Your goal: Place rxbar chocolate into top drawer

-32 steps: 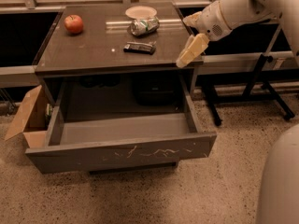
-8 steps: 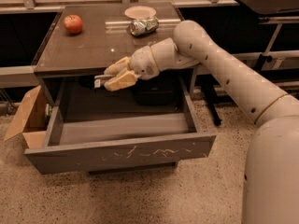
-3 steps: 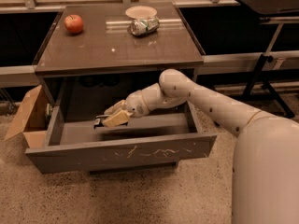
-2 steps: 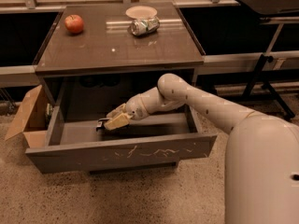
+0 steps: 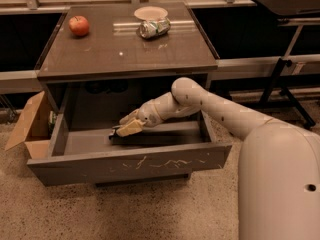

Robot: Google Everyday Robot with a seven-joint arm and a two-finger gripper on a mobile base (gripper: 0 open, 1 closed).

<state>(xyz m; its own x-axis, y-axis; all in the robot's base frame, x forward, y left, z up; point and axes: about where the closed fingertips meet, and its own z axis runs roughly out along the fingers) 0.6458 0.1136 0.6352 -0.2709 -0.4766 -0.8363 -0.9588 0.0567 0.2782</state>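
Observation:
The top drawer [image 5: 130, 164] stands pulled out under the table, its grey front panel marked with pale scratches. My gripper [image 5: 128, 129] is inside the drawer, left of the middle, low over the drawer floor. It is opening around the rxbar chocolate [image 5: 113, 134], whose dark end sticks out to the left of the yellowish fingers [image 5: 131, 128]. The rest of the bar is hidden by the fingers and by the arm's shadow. I cannot tell whether the bar touches the floor.
On the table top [image 5: 125, 49] sit a red apple [image 5: 79, 25] at the back left, and a crushed can [image 5: 154, 28] in front of a white bowl [image 5: 151, 12]. An open cardboard box [image 5: 30, 126] stands left of the drawer. A black stand [image 5: 285, 59] is at the right.
The gripper took the bar from the table top, carried it left and down over the front edge, and lowered it into the drawer. In the last second it moved slightly to the right.

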